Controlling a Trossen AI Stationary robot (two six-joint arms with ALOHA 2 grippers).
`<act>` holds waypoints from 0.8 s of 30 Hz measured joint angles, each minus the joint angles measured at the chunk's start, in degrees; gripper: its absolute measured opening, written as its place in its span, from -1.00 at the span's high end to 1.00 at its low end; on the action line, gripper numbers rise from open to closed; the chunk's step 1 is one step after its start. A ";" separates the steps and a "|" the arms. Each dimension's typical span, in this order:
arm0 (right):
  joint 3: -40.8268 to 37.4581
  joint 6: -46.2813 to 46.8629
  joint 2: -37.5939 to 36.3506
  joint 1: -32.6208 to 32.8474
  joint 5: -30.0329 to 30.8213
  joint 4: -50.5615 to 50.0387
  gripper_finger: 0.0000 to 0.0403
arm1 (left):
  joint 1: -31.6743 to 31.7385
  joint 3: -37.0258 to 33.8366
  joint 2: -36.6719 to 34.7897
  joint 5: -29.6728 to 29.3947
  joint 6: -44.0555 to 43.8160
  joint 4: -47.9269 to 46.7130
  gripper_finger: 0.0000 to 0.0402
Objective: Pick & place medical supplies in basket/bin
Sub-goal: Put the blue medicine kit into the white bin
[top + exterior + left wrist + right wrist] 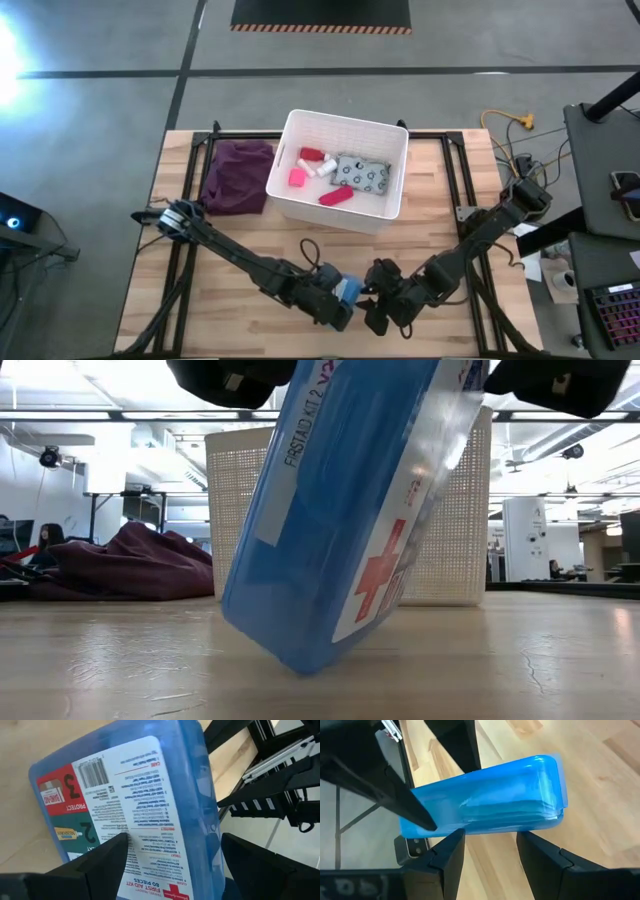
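A blue-white first-aid box with a red cross hangs tilted near the table's near edge, its lower corner just above the wood. My left gripper is shut on its upper part. My right gripper is open right beside the box, its fingers just short of the box's blue edge. I cannot tell whether they touch it. The white bin stands at the far middle and holds a pink cube, a red tube, a patterned packet and white vials. My left gripper pinches the first-aid box between its two fingers, near the box's upper end. One finger lies on the labelled back face, the other on the opposite side. The fingers come from above, slanting from the table's left. The box hangs tilted, its lower corner just above the table.
A purple cloth lies left of the bin. Bare wood lies between the bin and the grippers. Black frame rails run along the table's left and right sides.
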 joint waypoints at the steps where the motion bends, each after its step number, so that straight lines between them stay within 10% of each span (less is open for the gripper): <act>1: 0.00 -0.24 0.00 -0.27 0.01 0.08 0.14 | 0.00 -0.04 -0.14 0.00 0.00 -0.06 -0.50; 24: 0.41 -3.60 0.02 -3.35 0.41 2.56 0.14 | -2.65 -0.04 -2.93 -0.24 -1.41 -9.55 -0.50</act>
